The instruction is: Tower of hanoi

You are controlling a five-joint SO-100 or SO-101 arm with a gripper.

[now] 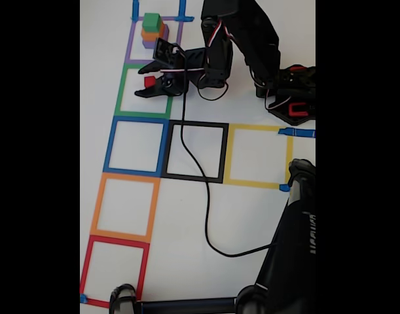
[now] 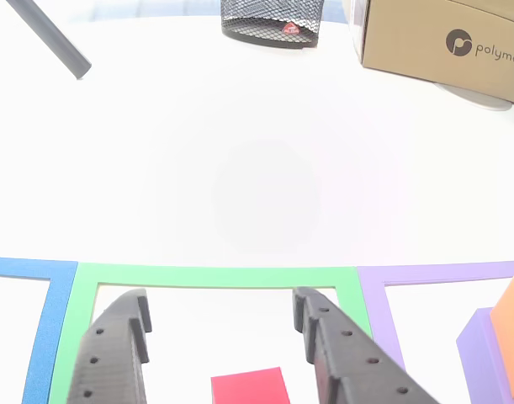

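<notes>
In the fixed view my gripper (image 1: 142, 81) hangs over the green taped square (image 1: 121, 91), open, with a small red block (image 1: 149, 82) between its fingers. The other view shows the red block (image 2: 250, 385) on the table inside the green square (image 2: 214, 276), with a gap to each black finger (image 2: 113, 353) of the gripper (image 2: 219, 303). In the purple square (image 1: 130, 46) beside it stands a stack: a green block (image 1: 152, 23) on an orange block (image 1: 150, 33) on a purple block (image 1: 149, 43). The orange block (image 2: 513, 311) and purple block (image 2: 484, 353) show at the right edge.
Blue (image 1: 110, 144), orange (image 1: 98, 203), red (image 1: 87, 268), black (image 1: 196, 124) and yellow (image 1: 255, 127) taped squares lie on the white table. A black cable (image 1: 206, 216) crosses the table to a black stand (image 1: 291, 261). A cardboard box (image 2: 442, 42) and mesh cup (image 2: 269, 21) stand beyond.
</notes>
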